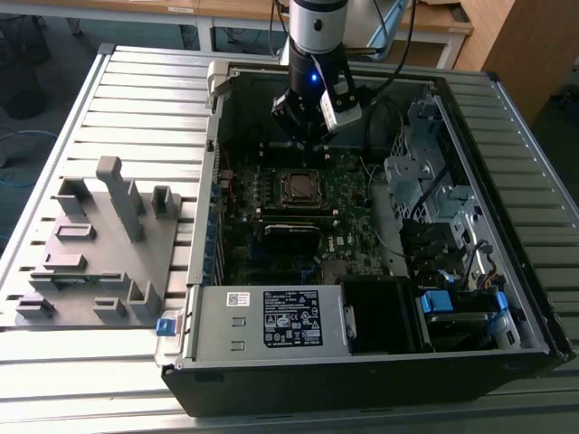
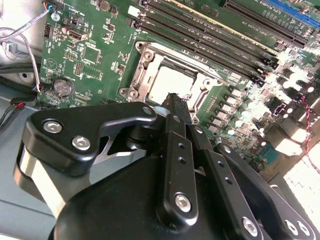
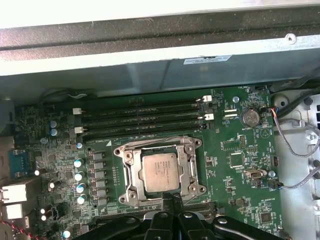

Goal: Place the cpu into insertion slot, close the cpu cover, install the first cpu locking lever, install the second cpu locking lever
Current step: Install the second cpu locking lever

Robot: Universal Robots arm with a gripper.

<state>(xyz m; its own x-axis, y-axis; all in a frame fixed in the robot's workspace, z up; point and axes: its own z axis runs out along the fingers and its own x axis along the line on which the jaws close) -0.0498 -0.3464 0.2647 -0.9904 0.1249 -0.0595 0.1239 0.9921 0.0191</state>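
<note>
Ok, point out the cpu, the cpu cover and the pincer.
cpu [image 3: 159, 172], first wrist view: middle of its silver-grey top.
cpu cover [image 3: 126, 174], first wrist view: one side bar of the metal frame around the chip.
pincer [image 2: 175, 102], second wrist view: black tips near the socket edge.

In the exterior view, my arm [image 1: 317, 36] is cut off by the top edge of the frame, so I only see its lower end. The gripper [image 1: 306, 136] is dark against the dark case, and I cannot tell how its fingers stand. The cpu [image 1: 298, 187] in the middle of the frame is too small for me to see if it sits flat.

In the second wrist view, the gripper [image 2: 175, 107] covers the near edge of the cpu cover [image 2: 145, 65]. Bright glare washes out the parts at the right edge.

In the first wrist view, the gripper [image 3: 171, 202] is cut off by the bottom edge.
</note>
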